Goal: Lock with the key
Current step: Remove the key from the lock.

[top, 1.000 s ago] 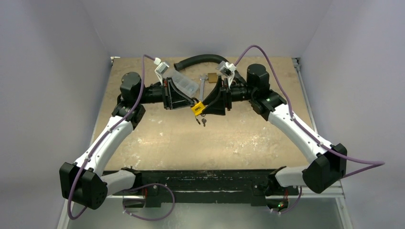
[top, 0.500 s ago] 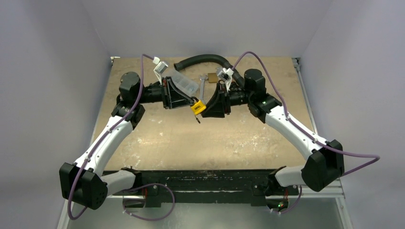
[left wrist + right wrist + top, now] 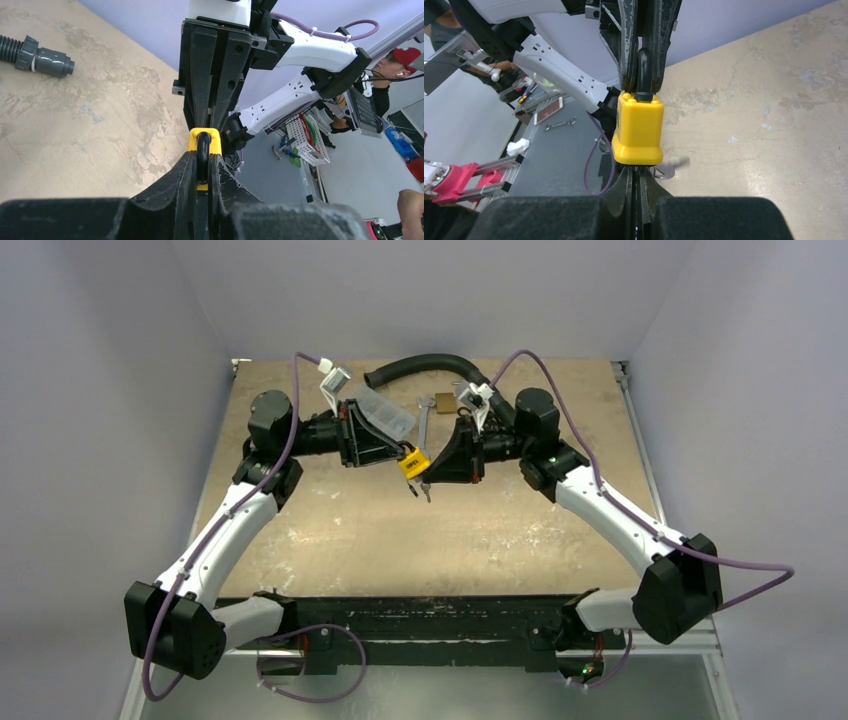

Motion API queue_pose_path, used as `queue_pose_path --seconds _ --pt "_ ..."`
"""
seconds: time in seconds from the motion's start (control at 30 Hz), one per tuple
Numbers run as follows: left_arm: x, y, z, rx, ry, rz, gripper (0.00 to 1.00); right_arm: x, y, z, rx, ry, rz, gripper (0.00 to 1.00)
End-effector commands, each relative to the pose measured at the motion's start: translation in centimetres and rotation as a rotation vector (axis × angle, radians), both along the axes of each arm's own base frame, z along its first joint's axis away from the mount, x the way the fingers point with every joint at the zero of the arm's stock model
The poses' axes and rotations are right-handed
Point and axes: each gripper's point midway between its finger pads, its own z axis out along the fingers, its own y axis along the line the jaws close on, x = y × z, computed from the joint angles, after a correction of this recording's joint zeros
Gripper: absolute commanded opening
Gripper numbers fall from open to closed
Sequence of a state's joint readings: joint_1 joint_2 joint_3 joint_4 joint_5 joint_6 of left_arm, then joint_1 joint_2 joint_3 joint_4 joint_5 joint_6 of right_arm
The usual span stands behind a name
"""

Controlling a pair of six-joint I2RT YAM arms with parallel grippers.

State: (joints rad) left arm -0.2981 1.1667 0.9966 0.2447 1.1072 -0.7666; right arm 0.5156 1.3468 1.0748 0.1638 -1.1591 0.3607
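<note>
A yellow padlock (image 3: 414, 463) hangs in the air between the two arms above the middle of the table. My left gripper (image 3: 202, 160) is shut on its black shackle (image 3: 203, 150); the yellow body (image 3: 203, 137) pokes out beyond the fingertips. In the right wrist view the padlock (image 3: 639, 127) is seen side-on, shackle up. My right gripper (image 3: 638, 172) is shut right under it on the thin key that sits in its underside. A key ring with a spare key (image 3: 671, 165) dangles blurred beside it and shows below the lock from above (image 3: 423, 490).
At the back of the table lie a black corrugated hose (image 3: 425, 365), a small brass padlock (image 3: 445, 403), a wrench (image 3: 424, 422) and a clear plastic container (image 3: 380, 410). The hose's grey end (image 3: 37, 52) shows in the left wrist view.
My right gripper has closed from about half open onto the key under the padlock, and that arm has shifted slightly. The left gripper has kept its hold on the shackle.
</note>
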Motion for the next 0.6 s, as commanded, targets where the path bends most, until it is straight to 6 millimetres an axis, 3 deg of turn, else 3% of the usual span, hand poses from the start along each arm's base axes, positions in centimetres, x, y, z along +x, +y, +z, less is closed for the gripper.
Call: queue_pose_path --seconds 0.0,0.3,0.57 --pt "1.1 0.8 3.0 -0.030 -0.110 0.070 0.00 -1.0 -0.6 1.3 0.035 -0.049 0.009 0.00" --pt "2.4 1.4 4.4 -0.054 -0.113 0.104 0.00 -1.1 -0.7 0.6 0.022 -0.046 0.004 0.00" --pt "3.8 2.6 5.3 -0.102 -0.097 0.169 0.00 -0.8 -0.7 -2.1 -0.030 -0.012 -0.006 0.00"
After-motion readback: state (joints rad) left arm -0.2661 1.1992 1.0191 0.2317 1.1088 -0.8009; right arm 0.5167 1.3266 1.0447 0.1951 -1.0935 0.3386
